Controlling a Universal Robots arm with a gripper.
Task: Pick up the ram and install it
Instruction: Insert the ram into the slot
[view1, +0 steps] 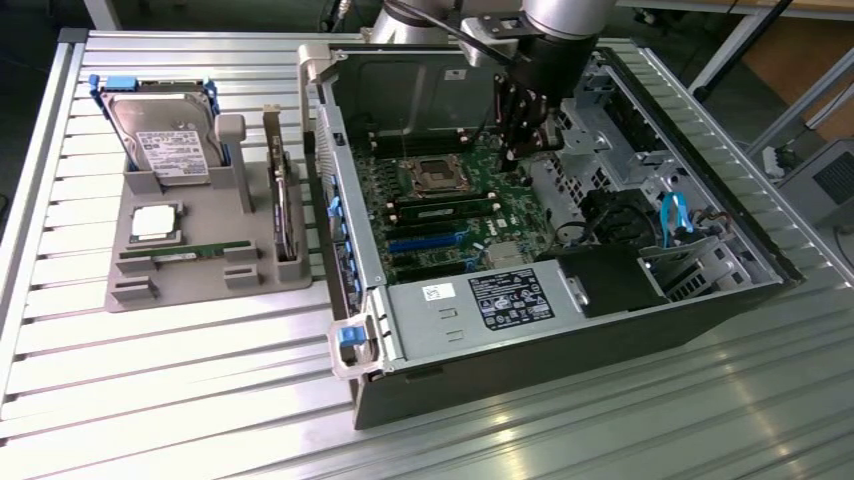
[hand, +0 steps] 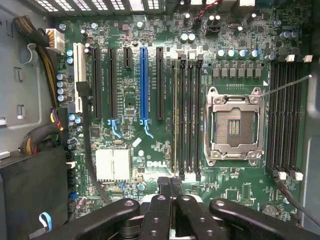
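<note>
fingers (hand: 170, 192): pressed together, holding nothing I can see, hovering inside the open computer case (view1: 694, 290) above the motherboard (hand: 150, 100) | ram (view1: 187, 251): I see it lying in the grey tray (view1: 200, 290) on the surface (view1: 160, 400), well apart from the fingers

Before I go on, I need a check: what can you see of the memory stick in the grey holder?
The memory stick is a long, slim green board with small dark chips. It rests lengthwise in the grey holder, just in front of the square silver chip, and only the holder touches it. The hand is away from it, over the computer's board.
</note>
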